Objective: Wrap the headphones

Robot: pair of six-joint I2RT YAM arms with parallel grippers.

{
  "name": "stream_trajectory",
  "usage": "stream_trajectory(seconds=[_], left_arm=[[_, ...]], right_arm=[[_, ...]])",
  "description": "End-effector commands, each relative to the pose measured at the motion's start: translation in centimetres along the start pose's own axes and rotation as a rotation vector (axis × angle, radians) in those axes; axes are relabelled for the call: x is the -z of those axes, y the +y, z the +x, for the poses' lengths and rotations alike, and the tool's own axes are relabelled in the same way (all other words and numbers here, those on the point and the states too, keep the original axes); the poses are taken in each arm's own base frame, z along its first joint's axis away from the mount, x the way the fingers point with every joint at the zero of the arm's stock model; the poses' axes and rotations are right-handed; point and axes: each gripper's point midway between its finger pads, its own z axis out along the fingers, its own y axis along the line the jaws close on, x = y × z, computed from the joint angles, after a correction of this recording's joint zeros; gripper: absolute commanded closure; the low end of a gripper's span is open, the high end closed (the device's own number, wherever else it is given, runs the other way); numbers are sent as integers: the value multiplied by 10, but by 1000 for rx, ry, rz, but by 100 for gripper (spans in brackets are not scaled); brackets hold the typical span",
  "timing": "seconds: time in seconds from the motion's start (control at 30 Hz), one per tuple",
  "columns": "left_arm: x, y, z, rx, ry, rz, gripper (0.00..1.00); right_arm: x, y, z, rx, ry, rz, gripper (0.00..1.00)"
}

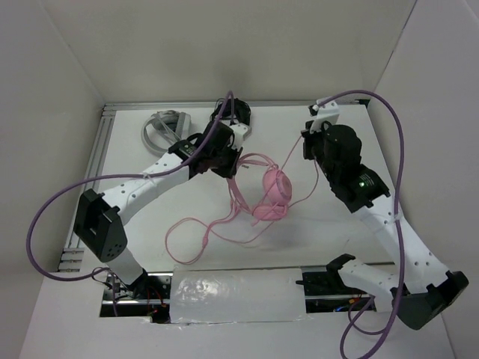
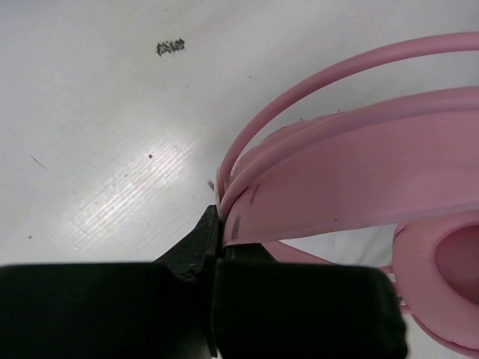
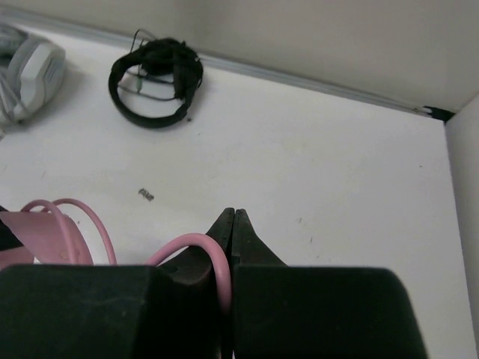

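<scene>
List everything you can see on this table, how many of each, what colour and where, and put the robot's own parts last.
pink headphones: one, pink, middle of the table, headband pinched by the left gripper.
cable: one, thin, pink, looped loosely on the table toward the near left, with one stretch running up to the right gripper.
black headphones: one, black, by the far edge.
grey-white headphones: one, grey-white, far left corner.
table: one, white.
left gripper: one, black, shut on the pink headband.
right gripper: one, black, shut on the cable.
</scene>
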Motion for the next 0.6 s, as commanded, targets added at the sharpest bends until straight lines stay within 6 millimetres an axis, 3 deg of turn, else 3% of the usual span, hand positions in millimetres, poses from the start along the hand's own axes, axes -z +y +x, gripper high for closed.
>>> stream_trajectory(seconds=[0.0, 0.07, 0.13, 0.33, 0.43, 0.57], left_arm=[[17, -25, -19, 30, -93, 105, 100], [14, -23, -13, 62, -58, 85, 100], [9, -23, -8, 75, -35, 82, 100], [-5, -22, 2, 131, 23, 92, 100], [-5, -27, 0, 130, 21, 98, 100], [-7, -28, -2, 136, 16, 103, 100]], right_arm=[[-3, 22, -54, 47, -149, -168, 100], [-2, 43, -58, 72, -150, -290, 100], [-4, 51, -62, 67, -164, -326, 100], [-4, 58, -73, 81, -186, -367, 100], [-18, 50, -75, 77, -178, -303, 100], [-37, 59, -76, 92, -150, -323, 100]])
